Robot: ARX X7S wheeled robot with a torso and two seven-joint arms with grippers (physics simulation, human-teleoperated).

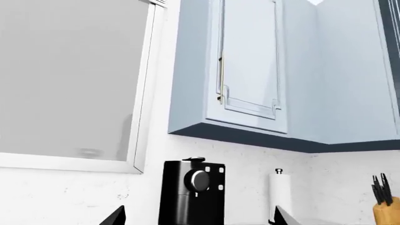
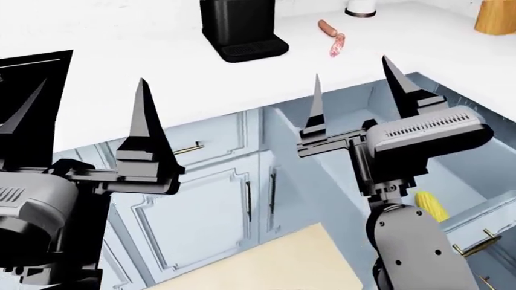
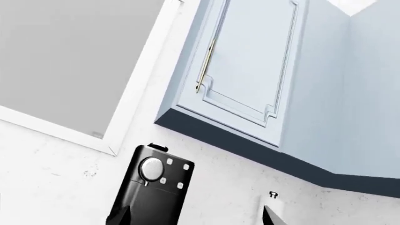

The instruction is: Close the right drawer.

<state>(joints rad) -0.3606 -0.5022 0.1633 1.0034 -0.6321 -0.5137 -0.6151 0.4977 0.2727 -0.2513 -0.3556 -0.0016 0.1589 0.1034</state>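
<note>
The right drawer (image 2: 316, 162) stands pulled out below the white counter, right of centre in the head view. It is a deep light blue-grey box, and its slim brass handle (image 2: 472, 243) shows at the lower right. A yellow corn cob (image 2: 432, 205) lies inside it. My right gripper (image 2: 352, 67) is open and empty, fingers pointing up, raised in front of the open drawer. My left gripper (image 2: 89, 84) is open and empty, raised at the left. Both wrist views face the wall and upper cabinets, with only the fingertips of the left gripper (image 1: 200, 216) and right gripper (image 3: 196, 216) showing.
On the counter (image 2: 161, 66) stand a black coffee machine (image 2: 241, 27), a sausage (image 2: 332, 36), a paper towel holder (image 2: 361, 7) and a knife block (image 2: 493, 17). A black cooktop (image 2: 32, 66) is at left. Cabinet doors with black handles (image 2: 248, 199) are left of the drawer.
</note>
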